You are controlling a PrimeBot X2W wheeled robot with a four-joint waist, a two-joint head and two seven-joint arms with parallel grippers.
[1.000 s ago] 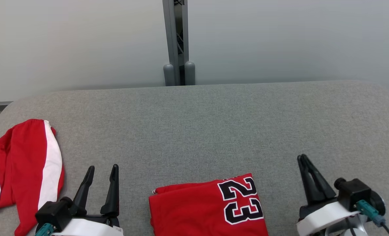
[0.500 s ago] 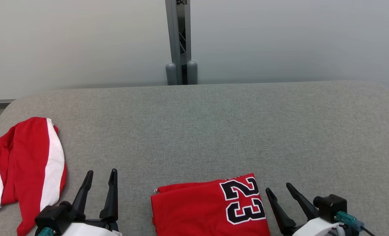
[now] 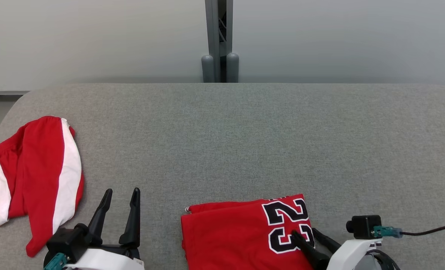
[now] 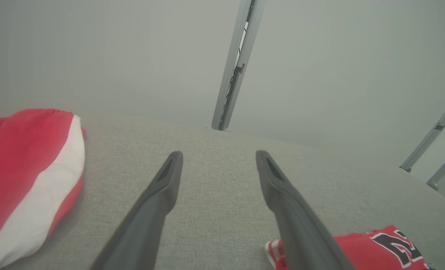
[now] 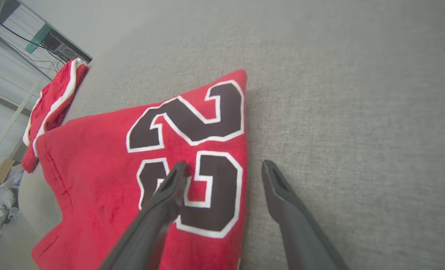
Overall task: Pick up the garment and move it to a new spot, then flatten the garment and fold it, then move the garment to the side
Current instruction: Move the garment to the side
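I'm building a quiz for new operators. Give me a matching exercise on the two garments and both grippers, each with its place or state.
1. numbered jersey
2. striped garment
3. left gripper
4. right gripper

A. open above bare grey surface
B. bunched, far left
C. open, one finger over the jersey, one beside it
D. folded, near edge, middle

Pairs: 1-D, 2-B, 3-A, 4-C
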